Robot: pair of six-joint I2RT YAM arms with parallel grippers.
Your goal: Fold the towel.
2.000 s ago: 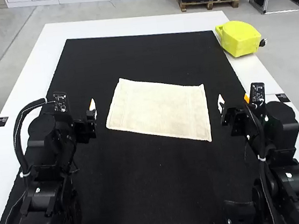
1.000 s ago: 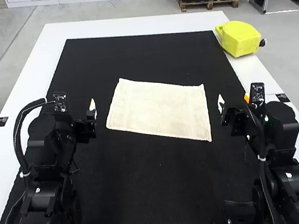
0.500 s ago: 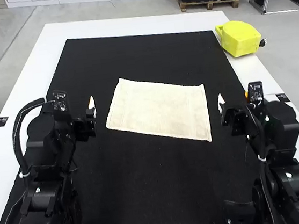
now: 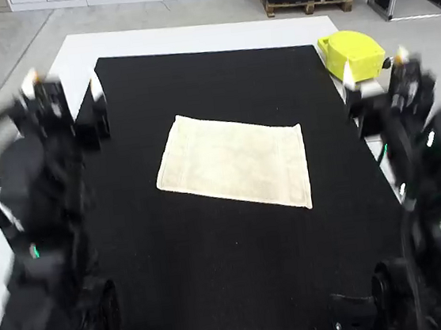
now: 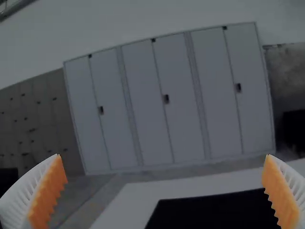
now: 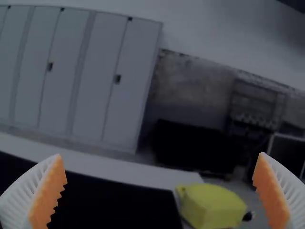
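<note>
Progress, judged from the near edge of the towel (image 4: 234,195) outward, looks like none: it lies flat on the black mat (image 4: 235,291), well in from every edge, with no turned-over part to be made out — though whether it is a single layer cannot be told. The folding, then, seems all left to do, beginning with a grip on an edge or corner. Its long axis runs from the mat's left edge toward its right, slightly askew, the right end angled nearer the arms; its nearest corner points to the mat's near right corner. Farther up the high view, the left gripper (image 4: 63,86) is raised by the mat's left edge and the right gripper (image 4: 375,66) by the right edge — both with fingers spread wide, holding nothing. Past the mat's right edge, near its far right corner, a yellow object (image 4: 354,54) sits on the white table (image 4: 205,33).
</note>
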